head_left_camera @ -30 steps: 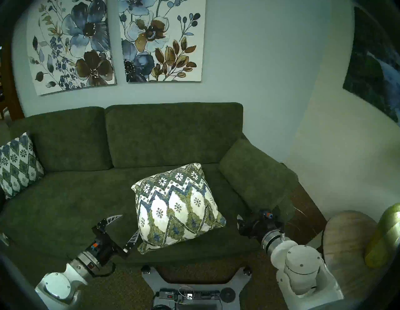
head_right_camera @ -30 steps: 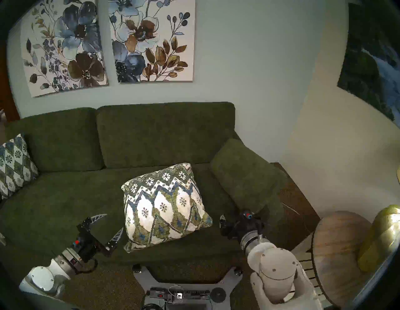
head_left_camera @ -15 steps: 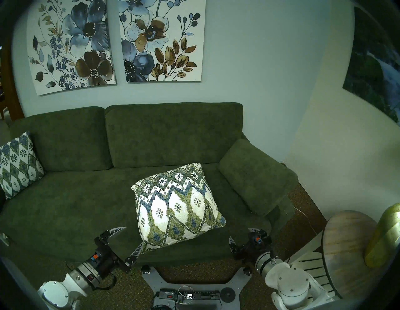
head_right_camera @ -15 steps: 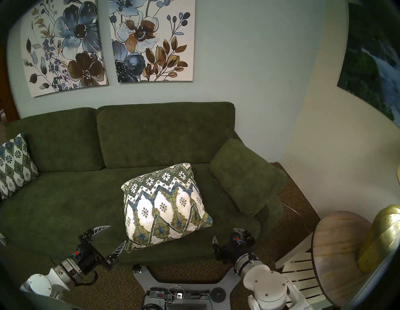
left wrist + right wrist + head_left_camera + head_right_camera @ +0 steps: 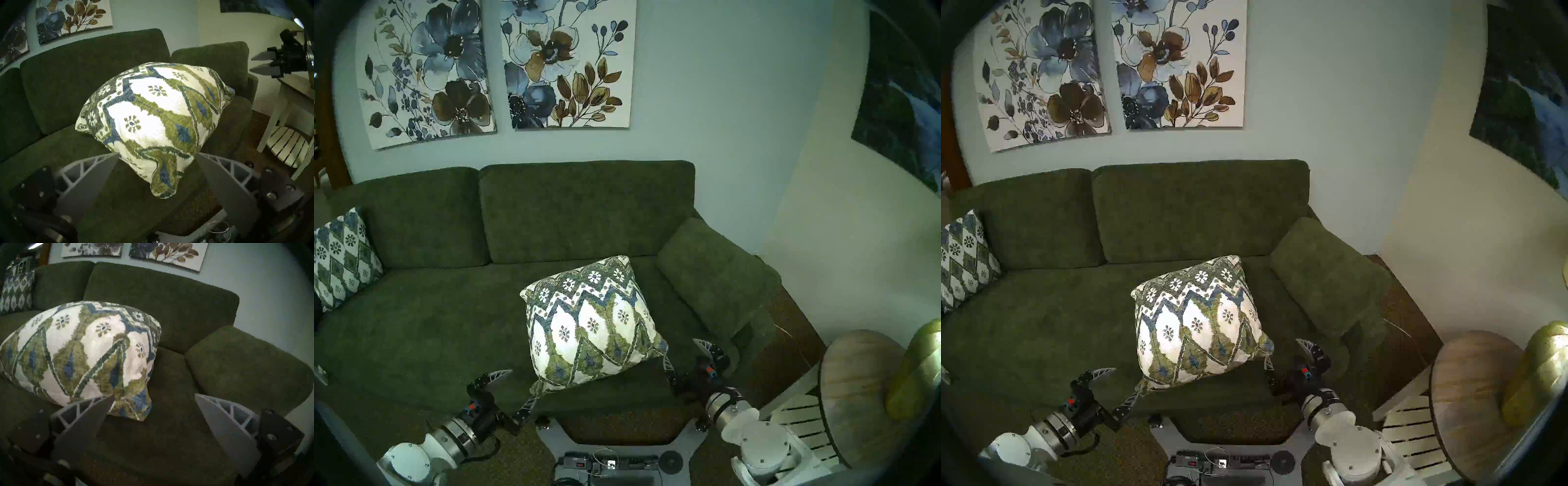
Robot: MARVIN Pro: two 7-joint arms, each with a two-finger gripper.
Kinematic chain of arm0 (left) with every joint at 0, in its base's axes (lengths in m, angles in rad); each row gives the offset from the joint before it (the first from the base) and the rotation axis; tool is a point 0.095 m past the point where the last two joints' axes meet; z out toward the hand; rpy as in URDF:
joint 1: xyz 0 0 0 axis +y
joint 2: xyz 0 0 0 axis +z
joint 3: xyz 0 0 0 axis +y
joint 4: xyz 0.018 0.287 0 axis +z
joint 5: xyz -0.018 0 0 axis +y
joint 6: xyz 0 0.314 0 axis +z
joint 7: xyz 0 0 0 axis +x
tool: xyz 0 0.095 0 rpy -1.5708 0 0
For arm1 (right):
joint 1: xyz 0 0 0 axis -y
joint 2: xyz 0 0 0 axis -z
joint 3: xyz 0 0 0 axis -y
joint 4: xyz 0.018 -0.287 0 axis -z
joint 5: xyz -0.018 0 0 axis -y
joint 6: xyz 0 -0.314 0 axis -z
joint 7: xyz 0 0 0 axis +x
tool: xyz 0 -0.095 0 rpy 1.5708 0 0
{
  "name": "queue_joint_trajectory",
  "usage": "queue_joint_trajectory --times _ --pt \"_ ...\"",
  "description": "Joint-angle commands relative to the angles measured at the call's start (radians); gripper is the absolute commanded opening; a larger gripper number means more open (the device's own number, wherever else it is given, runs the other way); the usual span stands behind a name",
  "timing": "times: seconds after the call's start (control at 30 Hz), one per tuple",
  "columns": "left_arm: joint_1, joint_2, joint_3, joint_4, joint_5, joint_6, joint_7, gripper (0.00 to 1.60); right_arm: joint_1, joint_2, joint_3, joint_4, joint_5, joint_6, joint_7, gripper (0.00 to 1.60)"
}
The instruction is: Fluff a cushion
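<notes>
The cushion (image 5: 590,322), white with olive-green and blue zigzags, lies tilted on the seat of the dark green sofa (image 5: 432,322). It also shows in the head right view (image 5: 1199,322). My left gripper (image 5: 522,383) is open at the cushion's front-left corner. In the left wrist view the cushion (image 5: 153,118) hangs its corner between the spread fingers of the gripper (image 5: 157,154). My right gripper (image 5: 680,348) is open at the front-right corner. In the right wrist view the cushion (image 5: 85,353) has its corner between the gripper's (image 5: 154,395) fingers, close to the left finger (image 5: 88,417).
A darker diamond-lattice cushion (image 5: 343,258) leans at the sofa's left end. The sofa's padded armrest (image 5: 714,278) is beyond my right gripper. A round wooden side table (image 5: 857,373) with a yellow-green object (image 5: 921,366) stands at the right, above white slats (image 5: 802,424).
My right gripper left the armrest, drew back, then came in open at the cushion's front-right corner. My left gripper slid back toward the seat's front edge. The cushion stayed put.
</notes>
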Motion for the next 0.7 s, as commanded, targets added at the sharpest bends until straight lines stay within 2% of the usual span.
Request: queue_joint_trajectory --times 0.0,0.33,0.47,0.67 --pt "0.026 0.001 -0.002 -0.019 -0.035 -0.001 -0.024 1.60 -0.003 0.019 0.016 0.009 0.018 -0.051 0.018 1.60" --pt "0.007 -0.005 0.010 0.006 -0.008 -0.005 -0.009 1.60 0.039 0.017 -0.008 0.066 -0.012 -0.058 0.027 1.60" --pt "-0.002 0.008 0.024 0.001 0.000 0.035 -0.019 1.60 0.084 0.011 -0.015 0.101 -0.015 -0.044 0.038 1.60" --pt "-0.054 0.006 0.057 0.073 0.021 0.045 -0.014 1.60 0.149 -0.005 -0.035 0.152 -0.023 -0.029 0.052 1.60"
